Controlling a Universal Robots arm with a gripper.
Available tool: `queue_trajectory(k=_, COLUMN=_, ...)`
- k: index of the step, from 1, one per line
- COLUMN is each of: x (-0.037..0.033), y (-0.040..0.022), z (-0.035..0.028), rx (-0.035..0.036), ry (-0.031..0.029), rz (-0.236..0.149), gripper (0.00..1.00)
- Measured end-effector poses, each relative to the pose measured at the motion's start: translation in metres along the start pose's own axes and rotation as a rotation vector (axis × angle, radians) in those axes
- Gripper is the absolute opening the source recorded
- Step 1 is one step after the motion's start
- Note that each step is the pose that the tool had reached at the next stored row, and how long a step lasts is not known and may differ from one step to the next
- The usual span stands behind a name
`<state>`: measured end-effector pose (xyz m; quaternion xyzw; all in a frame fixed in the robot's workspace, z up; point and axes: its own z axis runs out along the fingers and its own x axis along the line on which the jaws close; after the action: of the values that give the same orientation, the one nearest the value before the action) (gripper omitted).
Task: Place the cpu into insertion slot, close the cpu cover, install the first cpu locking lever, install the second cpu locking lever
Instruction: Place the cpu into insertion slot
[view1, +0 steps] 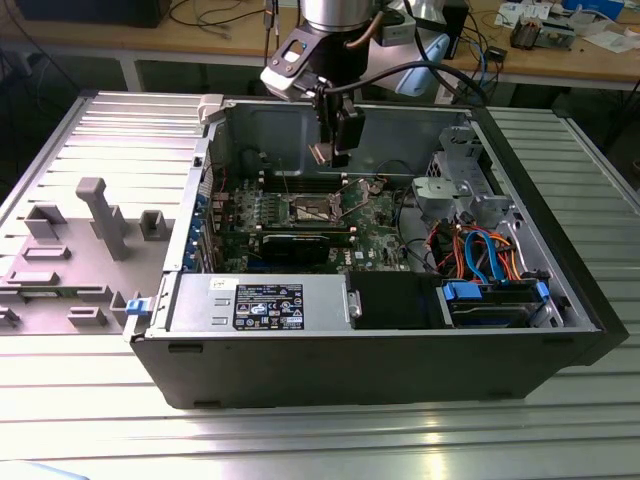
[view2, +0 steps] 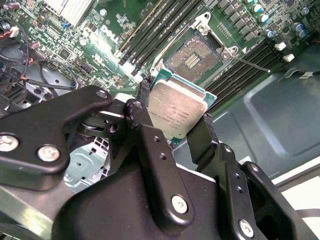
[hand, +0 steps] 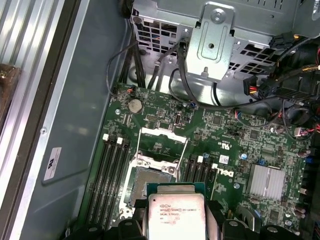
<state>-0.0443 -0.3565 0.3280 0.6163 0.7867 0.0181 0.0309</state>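
Cpu (view2: 179, 111) is clamped in the gripper (view2: 174, 122), hovering above the insertion slot (view2: 195, 57) and not touching it. The cpu cover (hand: 162, 144) stands open beside the slot. Any tilt or offset going down could wreck that slot, imo.

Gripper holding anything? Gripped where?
The gripper is shut on the cpu, fingers clamping two opposite side edges, metal top bare between them.

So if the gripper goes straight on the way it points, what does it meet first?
Probably the insertion slot, lying open just beyond the held cpu, though depth is unclear.
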Motion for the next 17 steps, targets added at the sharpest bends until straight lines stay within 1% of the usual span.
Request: queue_trajectory(k=17, x=0.0, y=0.0, z=0.0, rx=0.0017, ry=-0.0062, rz=0.019, gripper=0.55)
